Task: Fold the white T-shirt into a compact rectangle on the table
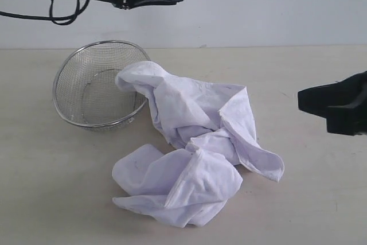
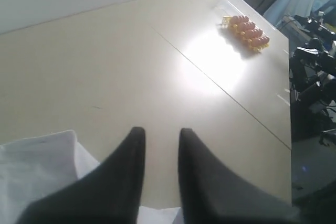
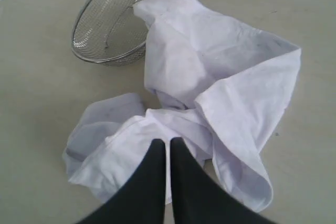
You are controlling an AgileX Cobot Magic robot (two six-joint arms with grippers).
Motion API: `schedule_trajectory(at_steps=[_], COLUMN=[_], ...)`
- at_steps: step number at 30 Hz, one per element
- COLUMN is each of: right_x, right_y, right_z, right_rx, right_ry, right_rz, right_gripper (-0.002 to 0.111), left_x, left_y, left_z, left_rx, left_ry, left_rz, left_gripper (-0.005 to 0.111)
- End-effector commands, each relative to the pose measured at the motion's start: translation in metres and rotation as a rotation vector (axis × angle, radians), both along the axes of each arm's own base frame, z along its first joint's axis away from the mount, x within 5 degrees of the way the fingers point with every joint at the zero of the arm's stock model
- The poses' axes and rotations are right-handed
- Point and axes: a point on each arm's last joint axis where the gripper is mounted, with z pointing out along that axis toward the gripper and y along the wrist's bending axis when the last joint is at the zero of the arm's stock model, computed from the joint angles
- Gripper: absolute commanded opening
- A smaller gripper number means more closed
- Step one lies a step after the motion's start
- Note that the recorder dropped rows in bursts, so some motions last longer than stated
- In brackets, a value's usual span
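My left pincer (image 2: pixel 161 134) hangs high over the far left of the table (image 1: pixel 309 187), above and behind the basket. Its two dark fingers (image 2: pixel 131 161) stand a little apart, bare tabletop shows in the gap, and nothing is between them. In its own camera a corner of white cloth lies under the fingers. Far off on the table sits a cluster of small orange round things (image 2: pixel 247 31) that I cannot make out.

Below it, the round wire-mesh basket (image 1: pixel 74 93) rests tilted on the table, its mouth turned up and away from the shirt.

The white shirt (image 1: pixel 195 136) lies crumpled in the middle of the table, not folded. One bunched end is draped over the basket's rim and touches it. The rest spreads in loose, twisted heaps toward the near edge.

My right pincer (image 3: pixel 167 142) hovers at the far right, well apart from the shirt, pointing toward it. Its fingers are pressed together and hold nothing.
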Motion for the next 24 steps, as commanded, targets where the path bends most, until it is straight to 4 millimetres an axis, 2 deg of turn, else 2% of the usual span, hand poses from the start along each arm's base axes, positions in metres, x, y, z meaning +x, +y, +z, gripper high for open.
schedule_trajectory(at_steps=[1, 5, 8, 11, 15, 18, 22, 24], right_x=[0.018, 0.045, 0.070, 0.093, 0.120, 0.135, 0.146, 0.148], right_y=[0.005, 0.011, 0.013, 0.027, 0.060, 0.075, 0.075, 0.073], right_z=[-0.011, -0.012, -0.008, -0.002, 0.000, -0.006, -0.011, -0.010], right_rx=[0.027, 0.054, 0.057, 0.037, -0.054, -0.123, -0.174, -0.196], right_ry=[0.054, 0.108, 0.114, 0.103, 0.054, 0.052, 0.085, 0.090], right_rz=[0.052, 0.134, 0.143, 0.203, 0.245, 0.208, 0.126, 0.111], right_gripper=[0.000, 0.000, 0.000, 0.000, 0.000, 0.000, 0.000, 0.000], left_x=[0.007, 0.011, 0.011, 0.011, 0.011, 0.005, 0.004, 0.007], left_y=[0.030, 0.049, 0.056, 0.063, 0.076, 0.082, 0.091, 0.094], left_z=[0.006, -0.002, -0.018, -0.045, -0.077, -0.095, -0.107, -0.106], left_rx=[-0.028, -0.026, -0.008, 0.047, 0.143, 0.191, 0.256, 0.343], left_ry=[0.011, 0.036, 0.080, 0.135, 0.183, 0.220, 0.217, 0.110], left_rz=[0.035, 0.079, 0.134, 0.259, 0.443, 0.508, 0.606, 0.599], left_gripper=[0.005, 0.005, 0.005, 0.005, 0.005, 0.005, 0.005, 0.005])
